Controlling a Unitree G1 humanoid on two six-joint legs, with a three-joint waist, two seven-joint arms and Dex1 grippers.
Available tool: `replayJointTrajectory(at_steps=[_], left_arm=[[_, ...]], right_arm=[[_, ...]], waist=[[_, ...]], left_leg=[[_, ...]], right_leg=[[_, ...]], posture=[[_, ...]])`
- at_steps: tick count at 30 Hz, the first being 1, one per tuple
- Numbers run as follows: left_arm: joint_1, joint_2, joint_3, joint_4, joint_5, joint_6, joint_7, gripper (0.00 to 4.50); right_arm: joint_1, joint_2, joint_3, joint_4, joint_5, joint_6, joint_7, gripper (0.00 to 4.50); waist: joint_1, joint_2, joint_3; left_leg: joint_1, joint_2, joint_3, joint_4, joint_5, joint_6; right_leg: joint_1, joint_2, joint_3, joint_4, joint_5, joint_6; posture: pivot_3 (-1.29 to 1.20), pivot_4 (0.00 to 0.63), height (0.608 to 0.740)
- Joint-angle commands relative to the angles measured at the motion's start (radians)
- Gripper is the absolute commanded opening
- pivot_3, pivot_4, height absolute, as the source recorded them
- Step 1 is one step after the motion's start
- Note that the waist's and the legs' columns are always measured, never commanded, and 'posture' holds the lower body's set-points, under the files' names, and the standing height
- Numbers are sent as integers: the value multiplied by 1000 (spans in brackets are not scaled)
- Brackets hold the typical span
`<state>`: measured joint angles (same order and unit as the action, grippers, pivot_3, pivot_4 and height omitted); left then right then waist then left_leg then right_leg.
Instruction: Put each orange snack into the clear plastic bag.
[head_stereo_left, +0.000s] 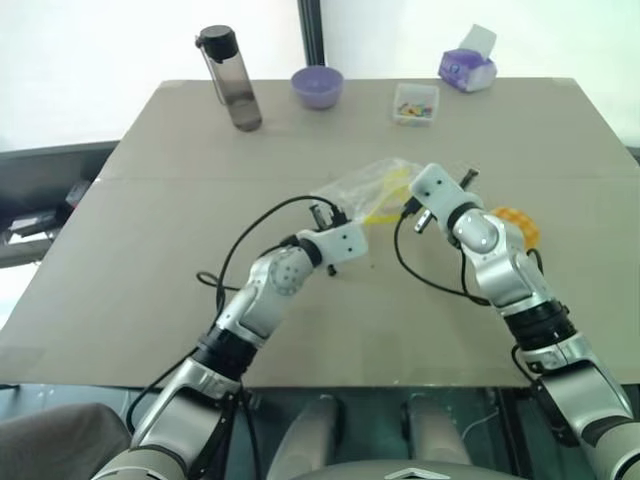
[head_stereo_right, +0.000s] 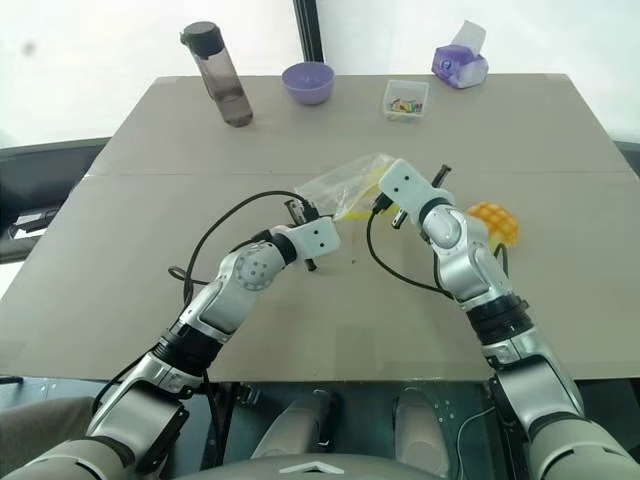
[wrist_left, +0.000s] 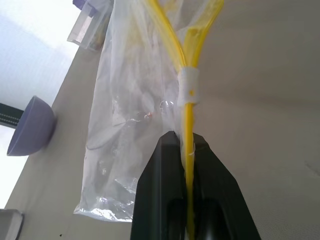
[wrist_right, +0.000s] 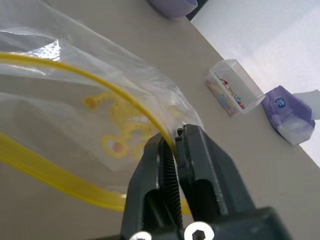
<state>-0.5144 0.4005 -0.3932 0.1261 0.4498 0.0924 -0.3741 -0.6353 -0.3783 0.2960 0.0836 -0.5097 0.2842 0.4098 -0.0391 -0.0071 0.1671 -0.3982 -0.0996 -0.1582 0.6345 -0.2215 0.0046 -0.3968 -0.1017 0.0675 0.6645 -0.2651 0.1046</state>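
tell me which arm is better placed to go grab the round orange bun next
Right, probably. The round orange bun lies just beside the right arm, far from the left gripper. But both grippers pinch the clear plastic bag's yellow strip, so the right gripper must let go first.

I am looking at what is seeming a test room: a plain table (head_stereo_left: 150, 260) is carrying a bottle (head_stereo_left: 231, 78), bowl (head_stereo_left: 317, 86) and tissues (head_stereo_left: 467, 70), among other things.

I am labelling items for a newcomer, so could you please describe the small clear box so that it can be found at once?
Look along the far edge of the brown table, between the purple bowl and the purple tissue pack. The small clear box sits there, rigid, open-topped and holding coloured bits, unlike its plain purple neighbours.
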Motion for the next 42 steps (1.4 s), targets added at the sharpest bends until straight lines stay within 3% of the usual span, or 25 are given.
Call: replayJointTrajectory(at_steps=[1, 4, 15, 17, 21, 22, 23, 25, 35, 42], left_arm=[[5, 1, 22, 15, 27, -6, 39, 0], [11, 6, 30, 8, 24, -23, 57, 0], [40, 7, 62, 14, 0, -22, 58, 0], [40, 0, 64, 14, -6, -18, 57, 0], [35, -14, 59, 19, -10, -17, 55, 0], [33, -18, 57, 20, -10, -18, 55, 0], [31, -22, 55, 21, -9, -19, 56, 0], [24, -25, 48, 22, 0, -28, 56, 0], [18, -51, 52, -19, 4, -9, 45, 0], [17, -56, 65, -35, -2, 14, 45, 0]], right_arm=[[2, -17, -14, -56, -13, -20, -19, 1950], [30, -41, -15, -89, -8, -24, 4, 3398], [256, -105, -214, -414, 174, 128, 129, 3398], [288, -99, -250, -452, 215, 157, 138, 2842], [315, -82, -252, -496, 259, 200, 141, 1278], [310, -71, -242, -498, 264, 210, 134, 638], [305, -61, -232, -494, 265, 215, 127, 382], [281, -39, -204, -461, 258, 207, 106, 167], [121, 32, -111, -137, 265, 50, 54, 167], [72, 76, -95, -21, 278, -11, 39, 167]], waist=[[0, 0, 0], [0, 0, 0], [1, 0, 0], [-1, 0, 0], [-2, 0, 0], [-1, 0, 0], [0, 0, 0], [2, 0, 0], [4, 0, 0], [2, 0, 0]], left_leg=[[0, 0, 0, 0, 0, 0], [0, 0, 0, 0, 0, 0], [0, 1, -1, 0, -1, 1], [-1, 1, 0, 0, -1, 1], [0, 1, 0, 0, -2, 4], [0, 1, 0, 0, -2, 4], [0, 1, 0, 0, -2, 4], [0, 1, 0, 0, -2, 4], [-1, 0, 0, 0, 0, 0], [-1, 0, 0, 0, 0, 0]], right_leg=[[0, 0, 0, 0, 0, 0], [0, 0, 0, 0, 0, 0], [0, 1, 0, 0, 0, 0], [0, 0, 0, -1, 0, 0], [0, 1, 0, 0, 0, 0], [0, 1, 0, 0, 0, 0], [0, 0, 0, 0, 0, 0], [0, 0, 0, 0, 0, 0], [0, 0, 0, -1, 0, 0], [0, 0, 0, -1, 0, 0]], posture=[[0, 150, 739], [0, 150, 739], [0, 150, 739], [0, 150, 739], [0, 150, 739], [0, 150, 739], [0, 150, 739], [0, 150, 739], [0, 150, 739], [0, 150, 739]])
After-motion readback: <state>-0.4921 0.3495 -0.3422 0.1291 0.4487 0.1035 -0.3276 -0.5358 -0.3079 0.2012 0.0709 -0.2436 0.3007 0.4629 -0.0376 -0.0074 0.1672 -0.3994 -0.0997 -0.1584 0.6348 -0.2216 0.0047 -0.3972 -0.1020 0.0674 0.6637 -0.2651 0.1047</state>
